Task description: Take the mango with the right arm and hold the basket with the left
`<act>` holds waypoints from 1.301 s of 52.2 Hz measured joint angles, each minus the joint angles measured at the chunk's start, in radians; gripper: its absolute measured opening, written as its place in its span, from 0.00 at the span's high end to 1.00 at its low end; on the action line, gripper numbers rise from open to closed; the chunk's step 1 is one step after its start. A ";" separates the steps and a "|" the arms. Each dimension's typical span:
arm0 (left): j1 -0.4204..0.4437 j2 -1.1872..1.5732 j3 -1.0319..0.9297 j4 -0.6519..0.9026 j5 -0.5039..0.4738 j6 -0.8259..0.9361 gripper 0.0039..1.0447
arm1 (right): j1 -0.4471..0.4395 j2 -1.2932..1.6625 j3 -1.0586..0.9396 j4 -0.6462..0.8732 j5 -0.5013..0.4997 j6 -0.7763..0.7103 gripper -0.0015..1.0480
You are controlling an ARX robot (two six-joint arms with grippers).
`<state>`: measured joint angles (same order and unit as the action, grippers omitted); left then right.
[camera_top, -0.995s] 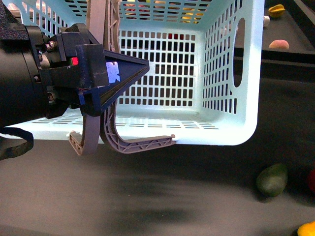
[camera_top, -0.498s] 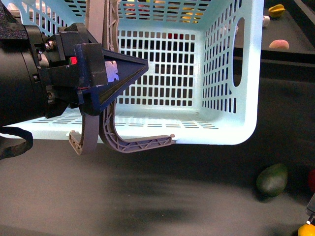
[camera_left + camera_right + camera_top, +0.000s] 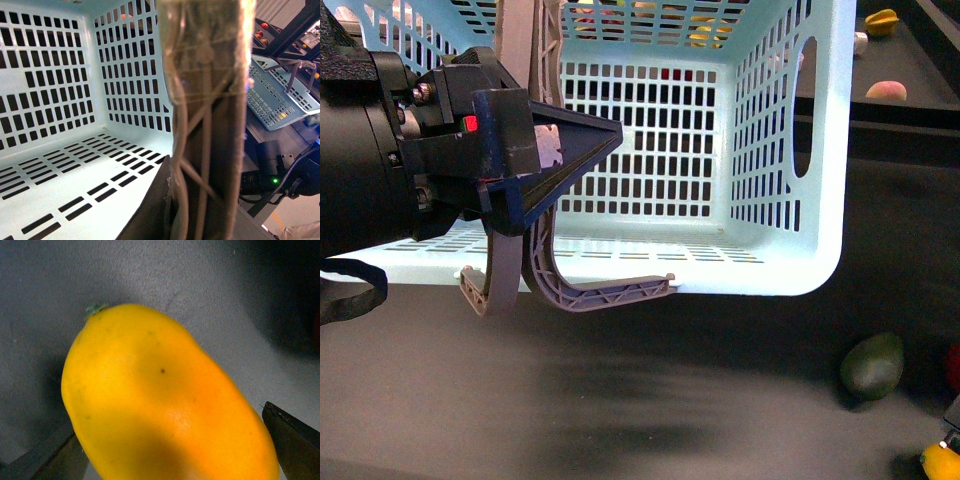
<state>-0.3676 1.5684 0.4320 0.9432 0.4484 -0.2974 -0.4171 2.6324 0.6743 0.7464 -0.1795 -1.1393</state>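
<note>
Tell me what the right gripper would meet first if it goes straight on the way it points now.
The mango, most likely: it fills the right wrist view, lying on the grey table between the open fingers. How close it is, I cannot tell.

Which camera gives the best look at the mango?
The right wrist view: the mango fills the frame, stem end visible. The front view catches only a sliver at its corner; the left wrist view shows none.
</note>
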 joint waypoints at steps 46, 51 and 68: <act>0.000 0.000 0.000 0.000 0.000 0.002 0.92 | 0.008 -0.409 -0.246 0.109 -0.212 0.419 0.41; 0.000 0.000 0.000 0.000 0.000 0.002 0.92 | 0.020 -0.529 -0.301 0.111 -0.240 0.504 0.41; 0.000 0.000 0.000 0.000 0.000 0.002 0.92 | 0.116 -1.071 -0.377 -0.028 -0.285 0.909 0.42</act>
<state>-0.3676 1.5684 0.4320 0.9432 0.4480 -0.2958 -0.3008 1.5612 0.2977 0.7185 -0.4644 -0.2298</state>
